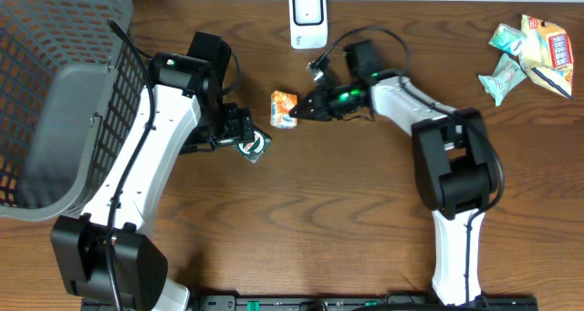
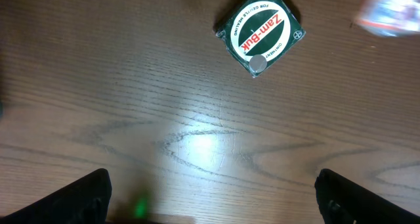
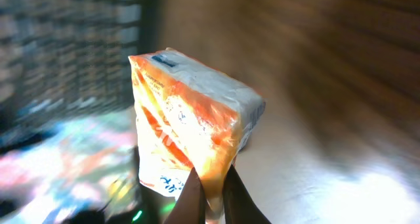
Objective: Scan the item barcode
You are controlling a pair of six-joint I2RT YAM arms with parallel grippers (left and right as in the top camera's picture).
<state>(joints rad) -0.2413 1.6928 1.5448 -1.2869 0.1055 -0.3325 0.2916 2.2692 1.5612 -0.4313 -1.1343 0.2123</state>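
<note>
R: right fingers [image 3: 189, 203] together, clamped on the bottom corner of the orange-and-white soft packet [image 3: 197, 119], just left of overhead centre | L: left fingers [image 2: 85, 198] apart, empty, over the wooden bench [image 1: 347, 211]; green square Zam-Buk tin [image 2: 260, 32] upper right of wrist view | RISK: the corner-only pinch may let the packet pivot or slip, so the barcode turns away from the white rectangular scanner [image 1: 307, 17], upper centre.

Desk [image 1: 347, 211]: dark wood, clear grain, smooth satin finish that catches glare.
Orange packet [image 3: 190, 125]: thin plastic film, glossy, crinkled.
Green Zam-Buk pack [image 2: 260, 30]: smooth printed face, faint sheen; metal or card unclear.
Basket [image 1: 119, 110]: grey plastic mesh, matt.
Scanner [image 1: 308, 17]: smooth white plastic.
Arm shells [image 1: 155, 156]: glossy white plastic.
</note>
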